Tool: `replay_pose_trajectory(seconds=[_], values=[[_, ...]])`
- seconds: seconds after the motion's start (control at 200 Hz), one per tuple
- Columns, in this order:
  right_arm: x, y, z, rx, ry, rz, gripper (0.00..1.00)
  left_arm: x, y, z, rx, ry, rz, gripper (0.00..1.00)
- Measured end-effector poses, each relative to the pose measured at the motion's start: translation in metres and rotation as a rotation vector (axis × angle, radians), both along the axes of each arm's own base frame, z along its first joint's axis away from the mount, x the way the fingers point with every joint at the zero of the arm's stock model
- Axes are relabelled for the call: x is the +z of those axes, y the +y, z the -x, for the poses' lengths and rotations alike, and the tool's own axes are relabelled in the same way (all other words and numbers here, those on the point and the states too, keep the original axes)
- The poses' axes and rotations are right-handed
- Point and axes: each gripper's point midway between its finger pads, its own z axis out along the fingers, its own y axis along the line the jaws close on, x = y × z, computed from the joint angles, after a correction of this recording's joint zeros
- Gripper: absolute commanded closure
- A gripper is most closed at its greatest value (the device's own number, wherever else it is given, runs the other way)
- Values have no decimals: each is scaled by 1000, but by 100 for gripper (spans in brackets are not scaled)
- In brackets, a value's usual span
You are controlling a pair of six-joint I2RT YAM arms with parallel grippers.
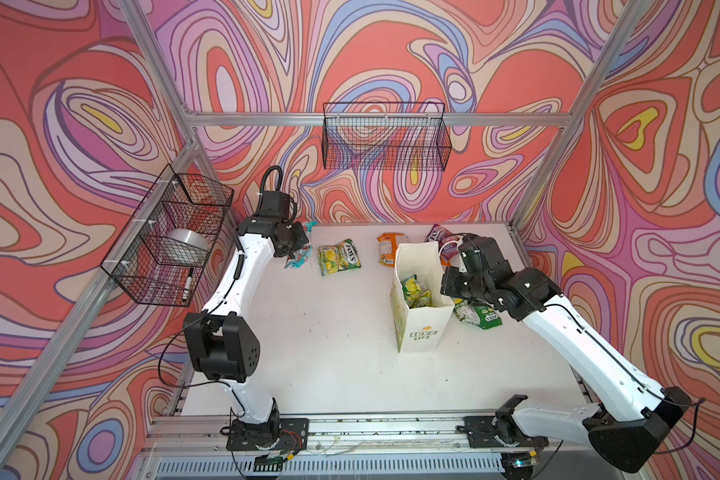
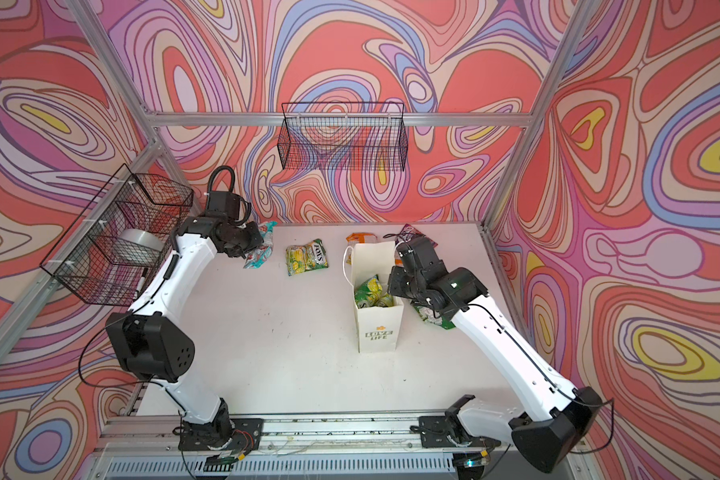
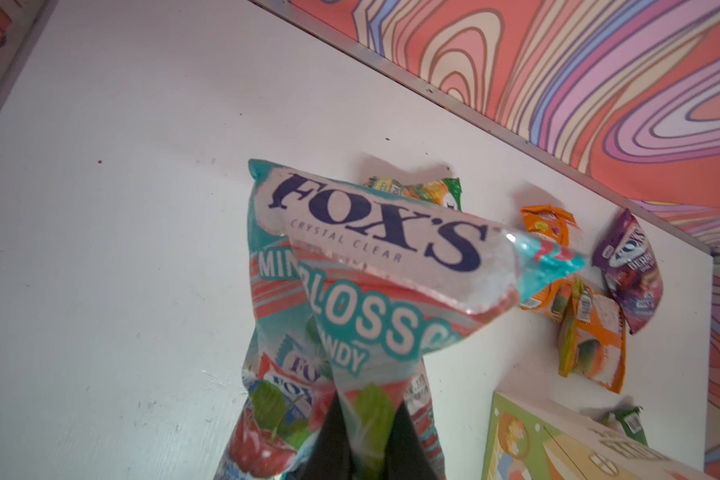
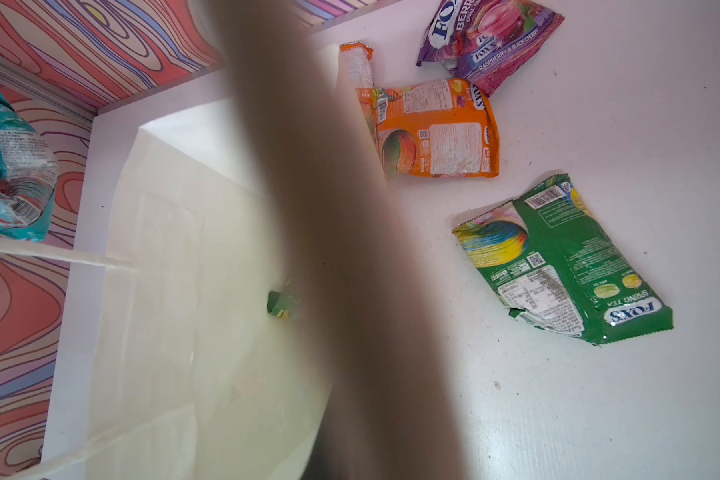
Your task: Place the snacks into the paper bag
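Note:
My left gripper (image 3: pixel 368 415) is shut on a red-teal "FOX'S" pouch (image 3: pixel 371 257), held up off the table at the back left (image 1: pixel 300 255). The white paper bag (image 1: pixel 422 328) stands open right of centre with yellow-green pouches (image 1: pixel 416 291) inside. My right gripper (image 1: pixel 449 284) is shut on the bag's right rim; in the right wrist view the blurred bag handle (image 4: pixel 329 208) hides the jaws. On the table lie a yellow-green pouch (image 1: pixel 339 257), two orange ones (image 4: pixel 437 133), a purple one (image 4: pixel 491 41) and a green one (image 4: pixel 566 262).
A black wire basket (image 1: pixel 171 237) on the left frame holds a silver roll (image 1: pixel 186 245) and a marker (image 1: pixel 188 284). Another wire basket (image 1: pixel 385 137) hangs on the back wall. Aluminium posts stand at the table's back corners.

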Motion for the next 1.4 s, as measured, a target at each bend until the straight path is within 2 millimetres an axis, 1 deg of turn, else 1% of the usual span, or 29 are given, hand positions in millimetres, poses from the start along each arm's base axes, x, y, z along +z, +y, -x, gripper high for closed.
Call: replay_pose_trajectory(seconds=[0.075, 0.15, 0.341, 0.411, 0.511, 0.581, 0.721, 0.761, 0.781, 0.811, 0.851, 0.876, 0.926, 0.982, 0.997, 1.087, 1.132, 1.162, 1.192, 1.282, 1.347, 1.397], values=[[0, 1, -1, 1, -3, -3, 100, 13, -11, 10, -29, -26, 10, 88], [0, 1, -1, 3, -3, -5, 100, 30, -20, 21, -57, -64, 25, 87], [0, 2, -2, 5, -6, -10, 100, 77, -30, 49, -96, -164, 74, 87], [0, 3, -3, 5, -11, -13, 100, 90, -36, 59, -115, -190, 113, 87], [0, 4, -4, 5, -15, -15, 100, 111, -52, 72, -165, -229, 156, 86], [1, 4, -4, 6, -17, -16, 100, 133, -67, 81, -209, -273, 187, 86], [1, 5, -4, 7, -17, -17, 100, 186, -94, 100, -298, -391, 234, 85], [1, 5, -5, 8, -18, -18, 100, 197, -99, 105, -314, -418, 239, 82], [1, 5, -5, 9, -18, -18, 100, 202, -101, 107, -321, -428, 241, 78], [1, 5, -5, 9, -19, -19, 100, 206, -103, 109, -327, -439, 239, 67], [1, 5, -5, 9, -20, -20, 100, 206, -103, 110, -326, -439, 231, 53], [1, 5, -5, 9, -21, -21, 100, 202, -101, 109, -319, -433, 221, 44], [1, 5, -5, 9, -21, -21, 100, 187, -98, 105, -298, -395, 197, 26], [1, 5, -5, 8, -21, -21, 100, 158, -95, 102, -285, -321, 161, 4], [2, 5, -5, 8, -22, -21, 100, 149, -95, 101, -285, -296, 149, 0], [1, 4, -4, 7, -22, -20, 100, 88, -92, 103, -284, -128, 85, 0], [1, 4, -3, 7, -21, -20, 100, 57, -88, 111, -283, -34, 50, 0], [0, 3, -3, 7, -20, -19, 100, 40, -85, 117, -279, 19, 30, 0], [0, 3, -3, 6, -20, -18, 100, 23, -82, 126, -275, 77, 11, 0], [0, 4, -3, 7, -20, -18, 100, -18, -74, 152, -233, 219, -18, 0], [-1, 4, -3, 7, -19, -19, 100, -49, -69, 177, -183, 317, -17, 0], [-1, 4, -3, 8, -20, -19, 100, -73, -65, 201, -131, 393, 0, 0]])
